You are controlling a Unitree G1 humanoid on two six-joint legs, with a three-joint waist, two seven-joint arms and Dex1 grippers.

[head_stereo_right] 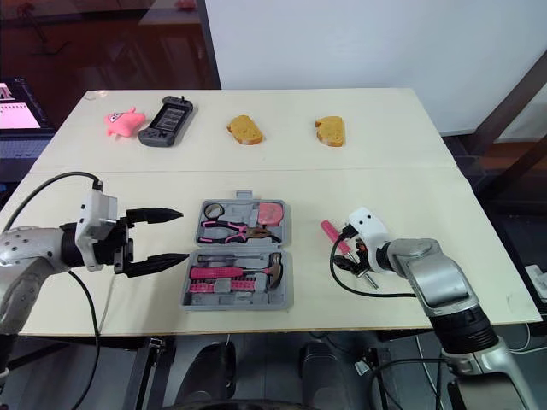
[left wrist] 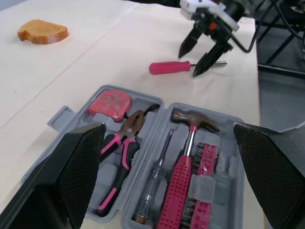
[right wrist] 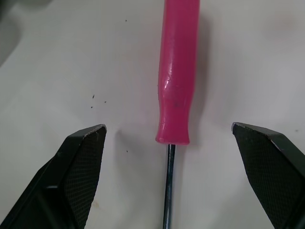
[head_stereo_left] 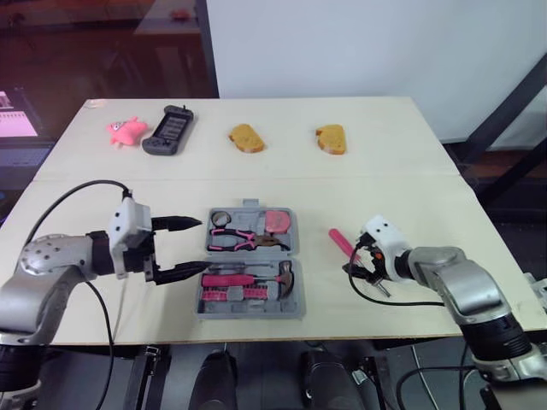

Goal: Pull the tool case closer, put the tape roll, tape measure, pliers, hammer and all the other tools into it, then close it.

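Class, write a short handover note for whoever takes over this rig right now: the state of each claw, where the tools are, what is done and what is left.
Left claw: open, empty, beside the left edge of the tool case.
Right claw: open, straddling the screwdriver, not gripping it.
Case: open, lying flat near the front of the table, between the arms.
Done: the pliers, hammer, tape measure and what looks like the tape roll are in the case.
Left: grasp the screwdriver, put it in, close the case.
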